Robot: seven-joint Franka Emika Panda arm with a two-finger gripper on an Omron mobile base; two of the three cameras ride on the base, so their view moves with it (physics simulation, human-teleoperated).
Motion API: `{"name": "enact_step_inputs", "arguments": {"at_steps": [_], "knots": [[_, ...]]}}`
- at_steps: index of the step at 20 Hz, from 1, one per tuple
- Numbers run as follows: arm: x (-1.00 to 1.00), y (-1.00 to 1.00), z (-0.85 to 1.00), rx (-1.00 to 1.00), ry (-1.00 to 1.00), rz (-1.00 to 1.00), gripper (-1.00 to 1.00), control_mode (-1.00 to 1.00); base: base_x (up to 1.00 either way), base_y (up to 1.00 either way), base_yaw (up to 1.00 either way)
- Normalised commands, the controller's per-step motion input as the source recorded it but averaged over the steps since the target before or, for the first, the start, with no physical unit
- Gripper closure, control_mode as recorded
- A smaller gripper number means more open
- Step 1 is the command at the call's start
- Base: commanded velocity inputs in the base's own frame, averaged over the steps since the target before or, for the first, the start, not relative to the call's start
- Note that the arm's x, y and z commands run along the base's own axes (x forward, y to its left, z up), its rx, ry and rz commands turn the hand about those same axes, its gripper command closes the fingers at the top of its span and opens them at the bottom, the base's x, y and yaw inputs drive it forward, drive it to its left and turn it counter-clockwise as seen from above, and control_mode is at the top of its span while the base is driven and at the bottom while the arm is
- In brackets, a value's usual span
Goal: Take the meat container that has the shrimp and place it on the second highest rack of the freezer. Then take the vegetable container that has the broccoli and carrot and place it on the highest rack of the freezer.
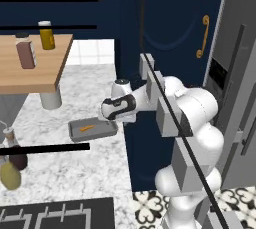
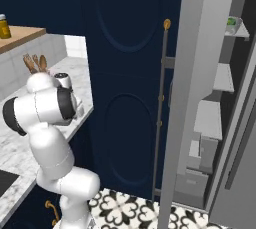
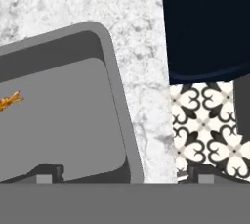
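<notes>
Here the shallow grey rigid meat tray [image 1: 93, 129] holding the small orange shrimp [image 3: 9, 101] sits near the marble counter's [image 1: 90, 168] front edge. The gripper [image 3: 124, 176], fingers spread wide, straddles its thin wall: light, stiff, probably slippery, so pinch the rim.

The hand view's left edge cuts off the shrimp [image 3: 9, 101] and its tray [image 3: 119, 120].

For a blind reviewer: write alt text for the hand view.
Seen from above, a grey tray holding a small orange shrimp sits on a marble counter, with the open gripper straddling the tray's right wall. Past the counter's edge are a navy cabinet and a black-and-white patterned floor.
</notes>
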Motion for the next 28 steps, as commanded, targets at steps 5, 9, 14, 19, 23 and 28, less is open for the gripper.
{"name": "enact_step_inputs", "arguments": {"at_steps": [5, 9, 14, 19, 23, 28], "knots": [[0.05, 0.0, -0.69, -0.02, 0.0, 0.0, -1.0, -1.0, 0.0, 0.0, 0.0], [0.37, 0.0, -0.33, 0.0, 0.0, 0.0, -1.0, -1.0, 0.0, 0.0, 0.0], [0.43, 0.0, 0.0, 0.0, -0.01, 0.0, -1.0, -1.0, 0.0, 0.0, 0.0], [0.09, 0.0, 0.06, 0.0, -0.02, 0.0, -1.0, -1.0, 0.0, 0.0, 0.0], [0.45, 0.0, 0.0, 0.0, 0.0, 0.0, -1.0, -1.0, 0.0, 0.0, 0.0], [0.3, 0.0, -0.04, 0.01, 0.0, 0.0, -1.0, -1.0, 0.0, 0.0, 0.0]]}}
